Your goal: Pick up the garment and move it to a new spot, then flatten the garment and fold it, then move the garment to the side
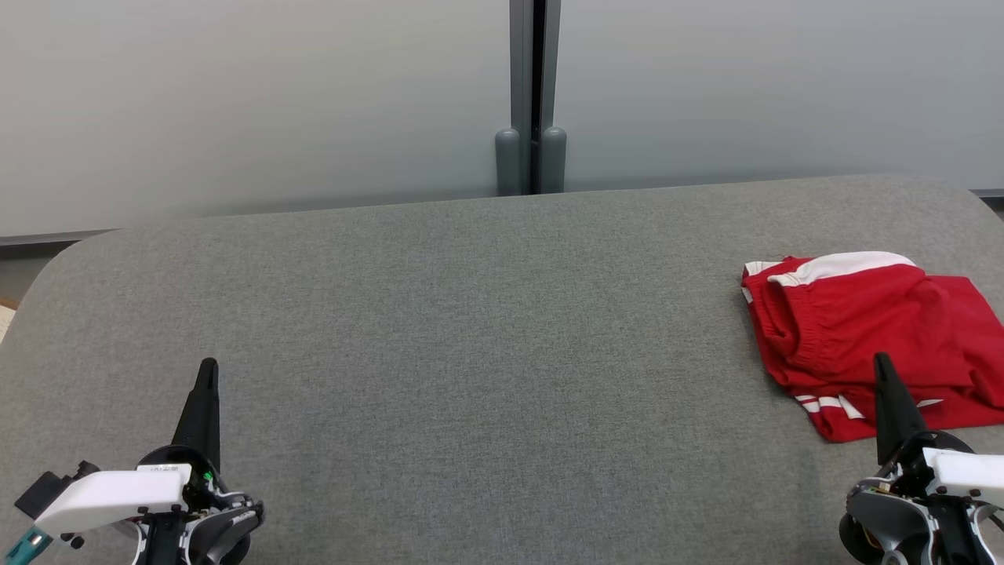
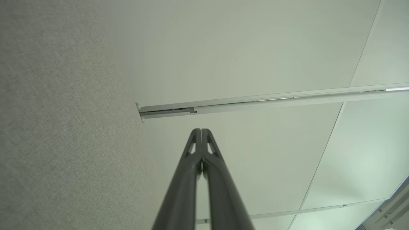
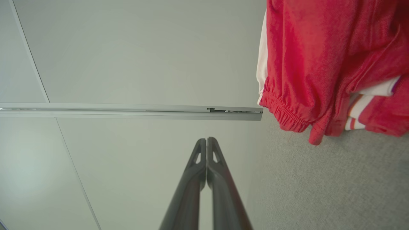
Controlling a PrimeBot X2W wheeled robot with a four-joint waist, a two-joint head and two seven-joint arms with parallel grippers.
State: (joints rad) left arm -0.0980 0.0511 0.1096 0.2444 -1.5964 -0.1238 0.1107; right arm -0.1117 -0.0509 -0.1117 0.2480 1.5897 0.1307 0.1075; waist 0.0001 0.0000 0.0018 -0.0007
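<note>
At far right of worktop (image 1: 471,353): red shorts (image 1: 863,329), soft, light, floppy. Grab by elastic waistband, I'd guess. Meanwhile left claw (image 1: 207,373) and right claw (image 1: 883,367) both pinched together, empty.

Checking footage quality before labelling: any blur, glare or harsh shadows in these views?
Head view: soft even light, sharp, the folded red-and-white cloth garment barely shadowing the grey fabric surface. Left wrist view: the dark left gripper blurs toward the bottom edge; the pale rail glints slightly. Right wrist view: garment vivid, evenly lit, no glare.
</note>
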